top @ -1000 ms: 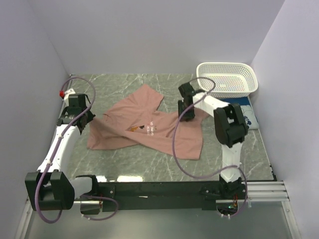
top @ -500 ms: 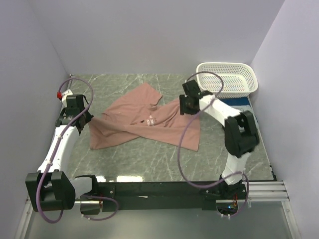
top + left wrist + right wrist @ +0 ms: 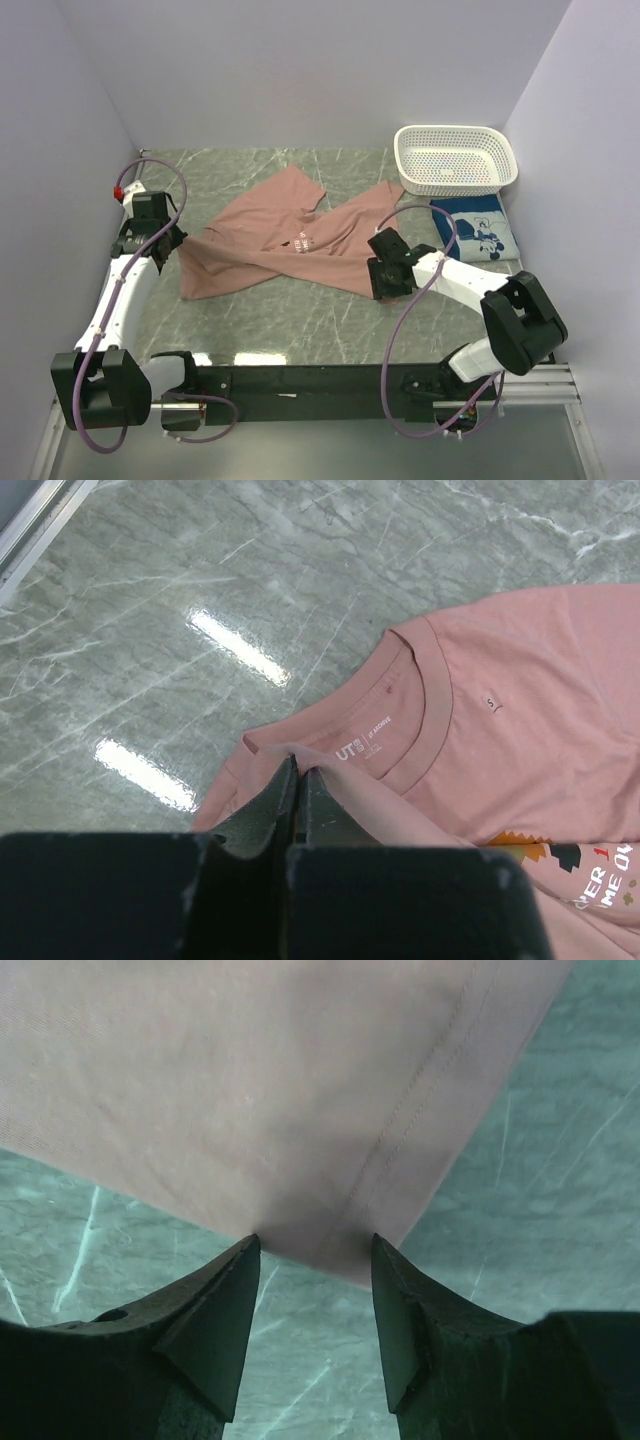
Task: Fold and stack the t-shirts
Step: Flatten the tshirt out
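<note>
Gripping pink tee [image 3: 290, 240] at fold beside collar with left gripper [image 3: 298, 780], clenched. Straddling hem corner just ahead with right gripper [image 3: 314, 1248], released. Noted blue tee [image 3: 476, 228] folded, beyond and right of it. Best to pinch hem fully, then lift level with left

Pink t-shirt [image 3: 520, 730] fold (beside collar [image 3: 432, 715]) tight inside the left pincer [image 3: 298, 795]

Spread tee [image 3: 300, 245] centre; folded tee [image 3: 475, 230] right, basket [image 3: 455, 187] behind it.
</note>
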You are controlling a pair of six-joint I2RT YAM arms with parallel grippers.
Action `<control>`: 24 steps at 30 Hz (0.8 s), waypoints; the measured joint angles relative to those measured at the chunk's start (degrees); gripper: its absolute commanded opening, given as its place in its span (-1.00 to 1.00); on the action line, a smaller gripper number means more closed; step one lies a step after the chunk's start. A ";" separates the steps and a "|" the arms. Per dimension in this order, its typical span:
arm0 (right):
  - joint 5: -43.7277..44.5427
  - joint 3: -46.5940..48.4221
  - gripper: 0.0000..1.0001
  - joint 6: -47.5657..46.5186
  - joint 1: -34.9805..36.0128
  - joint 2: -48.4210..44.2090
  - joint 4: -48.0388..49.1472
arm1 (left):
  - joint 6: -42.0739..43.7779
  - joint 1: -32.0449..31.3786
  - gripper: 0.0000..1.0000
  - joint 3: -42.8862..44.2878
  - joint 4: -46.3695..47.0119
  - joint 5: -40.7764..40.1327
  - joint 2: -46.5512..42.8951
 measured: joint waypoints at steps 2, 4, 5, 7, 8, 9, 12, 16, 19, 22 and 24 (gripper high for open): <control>-0.07 -0.66 0.08 0.92 0.00 -0.33 0.00 | 0.00 0.02 -0.99 0.00 -0.02 0.02 0.00; -0.24 -0.37 0.07 1.44 -0.17 -0.15 0.90 | 0.00 0.02 -0.99 0.00 0.00 0.02 -0.02; -0.50 -0.02 0.07 1.66 -0.28 0.09 1.27 | 0.00 0.02 -0.99 0.00 0.00 0.02 -0.02; -1.09 0.85 0.05 2.10 -0.70 0.98 2.23 | 0.00 0.02 -0.99 0.00 -0.02 0.02 -0.02; -1.36 1.42 0.04 2.49 -1.03 1.62 2.84 | 0.02 0.04 -0.99 0.00 0.00 0.02 -0.02; -1.57 1.84 0.03 2.69 -1.36 2.29 3.58 | 0.02 0.04 -0.99 0.00 0.00 0.02 -0.02; -1.88 3.80 0.01 3.02 -2.49 5.18 5.14 | 0.00 0.04 -0.99 0.00 0.00 0.02 -0.02; -1.92 7.41 0.00 3.17 -4.61 10.14 5.88 | 0.00 0.04 -0.99 0.00 -0.02 0.02 -0.02; -2.03 11.52 0.04 3.21 -7.48 13.94 6.21 | 0.02 0.04 -0.99 0.00 -0.02 0.02 -0.02; -0.37 16.74 0.18 3.69 -9.97 18.01 5.46 | 0.02 0.04 -0.99 0.00 -0.02 0.02 -0.04; 0.74 19.58 0.26 4.35 -11.45 20.09 4.92 | 0.02 0.07 -0.99 0.00 0.00 0.04 -0.07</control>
